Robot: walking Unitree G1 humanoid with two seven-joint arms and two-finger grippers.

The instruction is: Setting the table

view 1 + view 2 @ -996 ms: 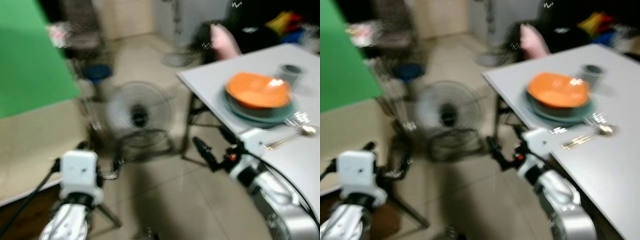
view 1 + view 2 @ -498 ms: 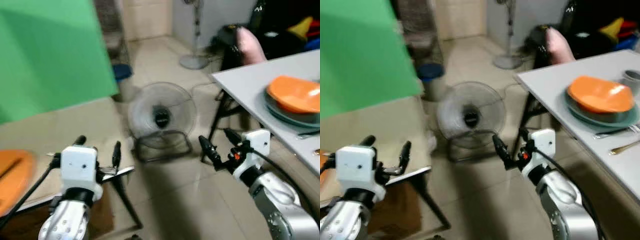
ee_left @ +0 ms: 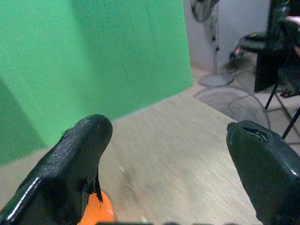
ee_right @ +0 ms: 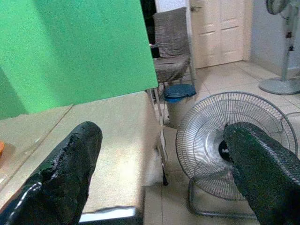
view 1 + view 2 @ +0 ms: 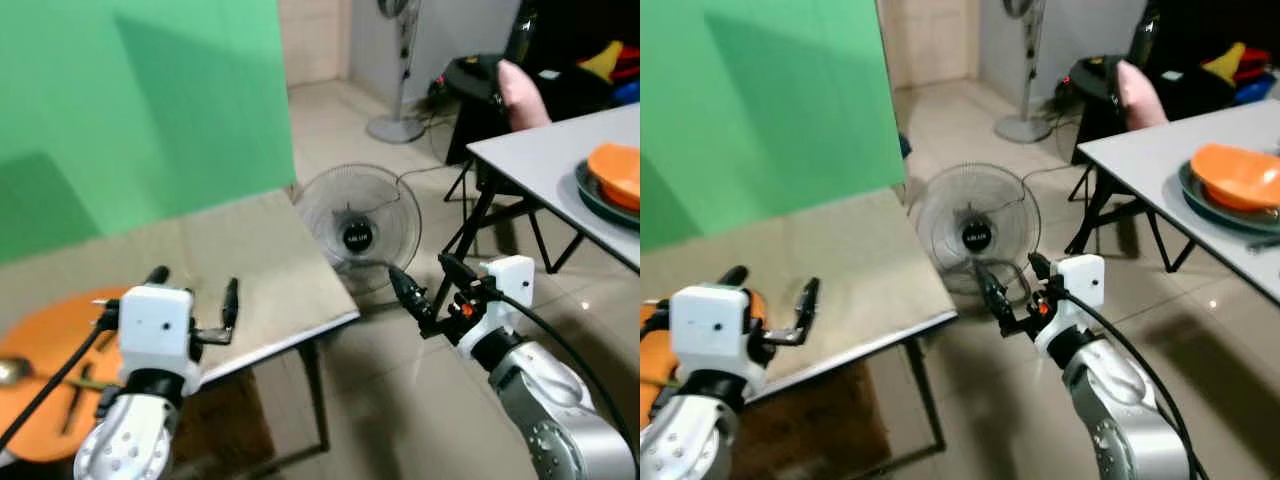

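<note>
While the left gripper (image 5: 192, 298) hangs spread and empty over the wooden table (image 5: 260, 270), an orange plate (image 5: 45, 385) with cutlery lies at its near left. The right gripper (image 5: 1012, 292), also spread, hovers off the table's edge before a floor fan (image 5: 977, 232). Farther right, an orange bowl (image 5: 1238, 174) sits on the white table (image 5: 1140, 155)

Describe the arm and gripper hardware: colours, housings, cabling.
Both arms are silver metal with rounded segments. Each wrist carries a boxy white housing and a gripper of two long black fingers: left gripper, right gripper. The right wrist shows a small red-orange spot beside its white housing, with a black cable looping back along the forearm. A black cable also runs from the left housing.
</note>
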